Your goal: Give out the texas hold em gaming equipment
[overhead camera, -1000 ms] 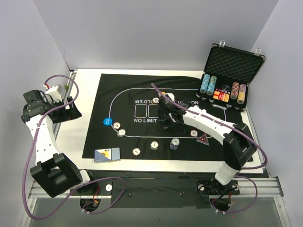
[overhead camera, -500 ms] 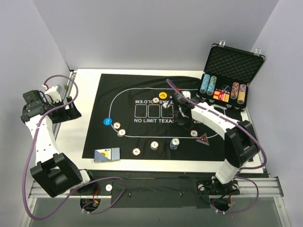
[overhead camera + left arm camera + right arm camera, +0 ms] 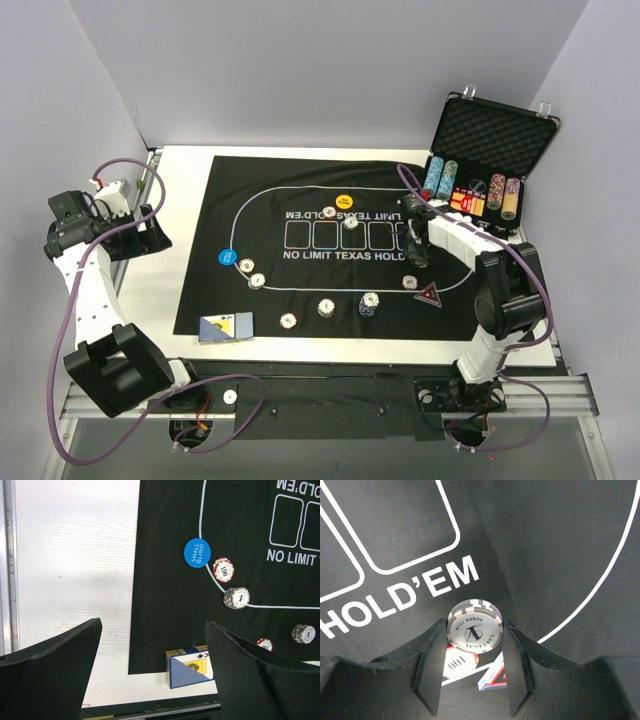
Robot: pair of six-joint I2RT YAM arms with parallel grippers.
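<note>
Now shifted rightward from mid-mat toward case (image 3: 495, 130): right gripper (image 3: 414, 255), clamping grey poker chip (image 3: 474, 631) by its rim above mat (image 3: 560, 540), round face toward wrist camera. Left gripper (image 3: 154, 625) spread wide, empty.

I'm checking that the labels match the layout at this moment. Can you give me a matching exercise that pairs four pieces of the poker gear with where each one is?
Things:
1. blue disc
2. yellow disc
3. card deck
4. grey-edged chip

Places:
A. gripped in the right hand
B. at the near left corner of the mat
C. on the mat's far half
D. on the mat's left part, by the white oval line

Pairs: 1-D, 2-C, 3-B, 4-A
</note>
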